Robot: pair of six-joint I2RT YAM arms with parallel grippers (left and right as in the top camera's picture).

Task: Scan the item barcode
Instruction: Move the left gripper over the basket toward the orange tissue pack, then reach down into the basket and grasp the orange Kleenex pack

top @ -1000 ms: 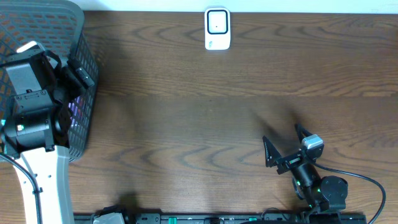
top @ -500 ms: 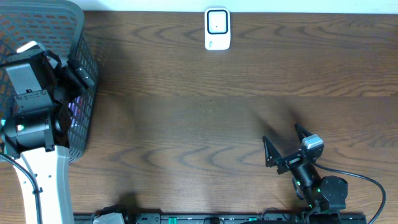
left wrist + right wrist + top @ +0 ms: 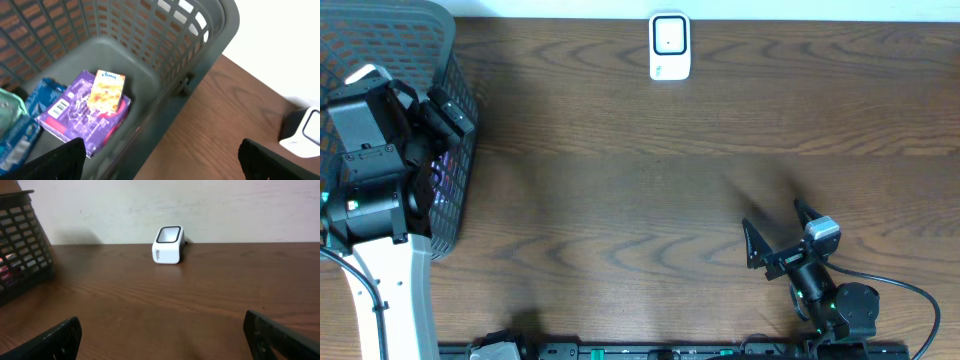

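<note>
Stillness, mostly: over the last second the left end effector (image 3: pixel 160 160) has barely shifted above the basket (image 3: pixel 215 35), fingers wide apart and empty. Inside lie a purple box (image 3: pixel 75 122), barcode showing, and a yellow tissue pack (image 3: pixel 107 92) on top. The right end effector (image 3: pixel 778 228) waits spread open, low over the bench (image 3: pixel 620 180), well apart from the scanner (image 3: pixel 669 46). No pick has begun, I'd judge.

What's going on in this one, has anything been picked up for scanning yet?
Nothing is picked up yet. The left gripper hovers open above the grey basket at the table's left end, looking down on a purple box with a barcode label, a small Kleenex pack lying on it, and blue packets beside them. The right gripper is open and empty at the front right. The white barcode scanner stands at the far edge, with no item near it.
</note>
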